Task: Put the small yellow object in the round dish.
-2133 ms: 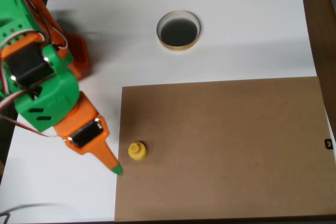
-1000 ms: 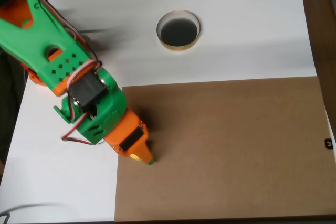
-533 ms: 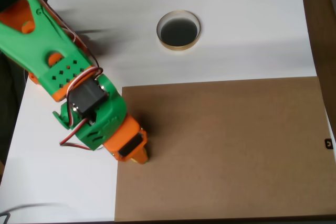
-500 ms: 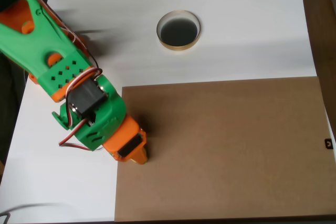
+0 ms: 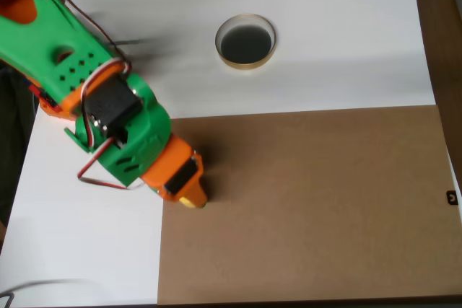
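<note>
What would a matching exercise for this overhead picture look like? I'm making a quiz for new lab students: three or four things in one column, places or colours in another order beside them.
Things:
1. round dish
2. small yellow object
3. brown board
4. end effector

Descriptions:
A. covers the lower right part of the table
B. orange, at the board's left edge
C. on the white surface, above the board in the picture
D. mostly hidden under the arm's tip

Pairs: 1-C, 2-D, 3-A, 4-B

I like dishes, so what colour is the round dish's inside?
Blackish inside the small cream-rimmed round dish, seen in the overhead view.
</note>
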`<state>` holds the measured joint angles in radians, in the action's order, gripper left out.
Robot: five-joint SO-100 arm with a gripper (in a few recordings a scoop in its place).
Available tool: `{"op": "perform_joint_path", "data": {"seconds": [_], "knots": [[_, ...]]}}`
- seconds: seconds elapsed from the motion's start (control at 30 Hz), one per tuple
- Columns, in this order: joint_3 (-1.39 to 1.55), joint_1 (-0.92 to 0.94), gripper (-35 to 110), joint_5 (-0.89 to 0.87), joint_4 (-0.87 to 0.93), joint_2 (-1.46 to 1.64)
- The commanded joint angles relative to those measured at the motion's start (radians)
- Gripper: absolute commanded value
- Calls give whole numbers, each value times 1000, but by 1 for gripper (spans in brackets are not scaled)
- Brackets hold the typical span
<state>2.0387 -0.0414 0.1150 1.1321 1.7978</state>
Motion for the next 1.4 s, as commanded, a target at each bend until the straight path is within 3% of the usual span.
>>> {"op": "perform_joint_path", "data": {"seconds": [0.0, 0.7, 1.37], "knots": [[-58, -80, 0, 34, 44, 132], [-72, -611, 0, 94, 216, 273], [-57, -1048, 0, -34, 94, 150]]}}
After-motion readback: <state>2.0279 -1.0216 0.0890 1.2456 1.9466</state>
